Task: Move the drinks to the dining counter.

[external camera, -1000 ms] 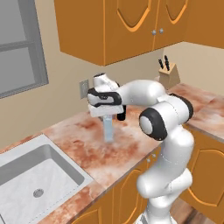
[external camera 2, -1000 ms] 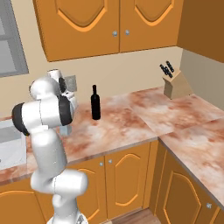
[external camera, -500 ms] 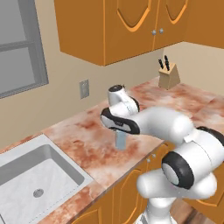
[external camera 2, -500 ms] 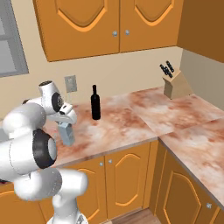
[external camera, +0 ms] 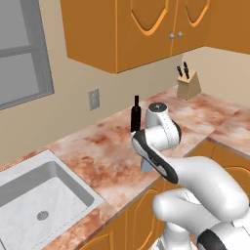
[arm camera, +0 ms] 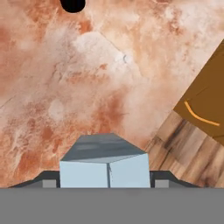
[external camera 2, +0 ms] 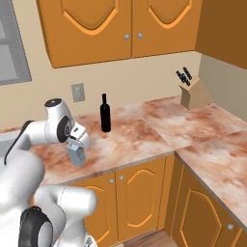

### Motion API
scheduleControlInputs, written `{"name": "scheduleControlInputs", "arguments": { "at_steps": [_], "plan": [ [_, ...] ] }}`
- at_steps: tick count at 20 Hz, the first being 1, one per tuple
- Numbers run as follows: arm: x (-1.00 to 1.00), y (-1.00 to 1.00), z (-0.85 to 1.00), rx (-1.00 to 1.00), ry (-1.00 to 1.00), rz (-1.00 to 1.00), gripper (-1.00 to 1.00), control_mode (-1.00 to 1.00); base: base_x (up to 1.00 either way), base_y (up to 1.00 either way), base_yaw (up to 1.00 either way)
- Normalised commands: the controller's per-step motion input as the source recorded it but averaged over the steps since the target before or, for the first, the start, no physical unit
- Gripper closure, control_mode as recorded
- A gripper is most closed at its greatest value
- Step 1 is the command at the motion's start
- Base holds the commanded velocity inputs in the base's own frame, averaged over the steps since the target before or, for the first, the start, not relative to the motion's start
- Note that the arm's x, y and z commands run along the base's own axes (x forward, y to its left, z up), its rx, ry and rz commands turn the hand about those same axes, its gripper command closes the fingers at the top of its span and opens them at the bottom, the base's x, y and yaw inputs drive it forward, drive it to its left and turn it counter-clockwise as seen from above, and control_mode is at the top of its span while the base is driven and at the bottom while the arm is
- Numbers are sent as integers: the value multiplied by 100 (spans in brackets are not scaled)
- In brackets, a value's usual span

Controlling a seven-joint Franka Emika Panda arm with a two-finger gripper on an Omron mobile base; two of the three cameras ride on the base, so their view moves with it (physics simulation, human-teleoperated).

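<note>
1 grey-blue carton point(external camera 2: 77, 155) sits clamped in your gripper point(external camera 2: 75, 147), jaws partway closed on its sides, held above the front edge of the marble counter point(external camera 2: 140, 135). You can see the black bottle point(external camera 2: 104, 114) standing upright near the counter's back edge, well apart from the carton, with the knife block point(external camera 2: 190, 93) in the far corner.
</note>
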Motion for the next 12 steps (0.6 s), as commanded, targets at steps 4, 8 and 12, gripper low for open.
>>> {"name": "scheduleControlInputs", "arguments": {
  "at_steps": [4, 8, 12],
  "plan": [
    [-32, -19, 94, 8, -2, 0, 100, -100, 0, 0, 0],
    [-45, -24, 77, 8, 0, 0, 100, -100, 0, 0, 0],
    [-59, -11, 56, 5, 4, 0, 100, -100, 0, 0, 0]
  ]
}}
